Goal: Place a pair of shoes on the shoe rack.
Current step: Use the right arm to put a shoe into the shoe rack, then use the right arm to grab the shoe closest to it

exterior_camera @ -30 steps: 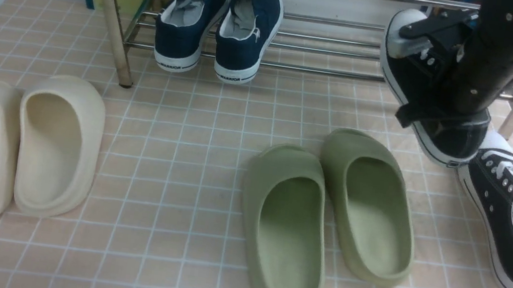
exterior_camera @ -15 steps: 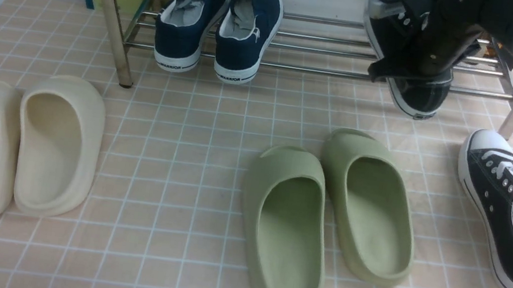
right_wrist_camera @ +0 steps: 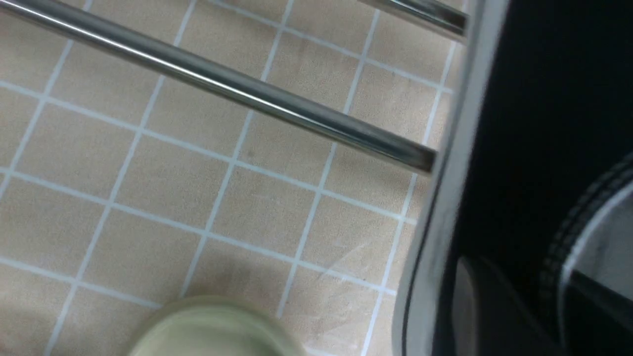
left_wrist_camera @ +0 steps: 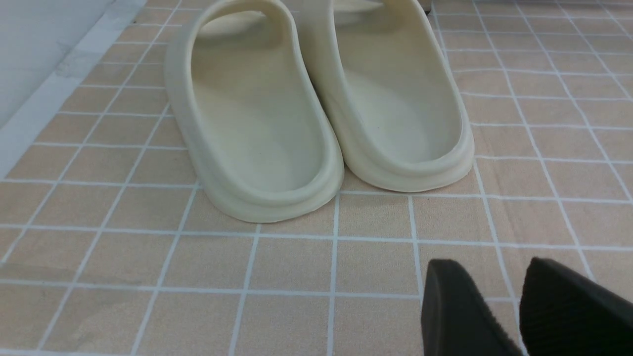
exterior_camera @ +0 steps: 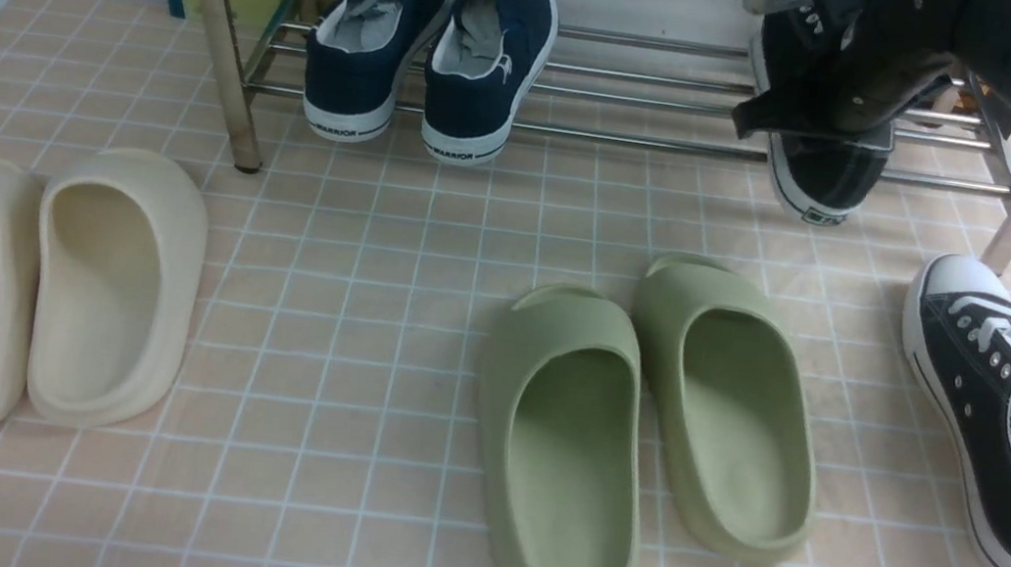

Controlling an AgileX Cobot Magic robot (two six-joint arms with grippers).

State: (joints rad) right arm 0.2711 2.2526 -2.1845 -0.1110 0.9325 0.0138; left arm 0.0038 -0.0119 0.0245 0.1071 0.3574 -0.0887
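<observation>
Black sneaker (exterior_camera: 824, 182) on rack (exterior_camera: 635, 139), right tool (exterior_camera: 754, 61) straddling it; clamped or loose unclear

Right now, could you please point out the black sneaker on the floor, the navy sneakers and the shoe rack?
black sneaker on the floor (exterior_camera: 981, 420): front view, its canvas side.
navy sneakers (exterior_camera: 477, 97): front view, one heel.
shoe rack (exterior_camera: 219, 36): front view, left leg.

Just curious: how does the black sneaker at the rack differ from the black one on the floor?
The rack sneaker lies across the shoe rack bars, heel poking out; the floor sneaker lies on the tiles. The rack sneaker is mostly hidden by the right arm; the floor sneaker shows its laces and toe cap. Both are black with white-striped soles.
</observation>
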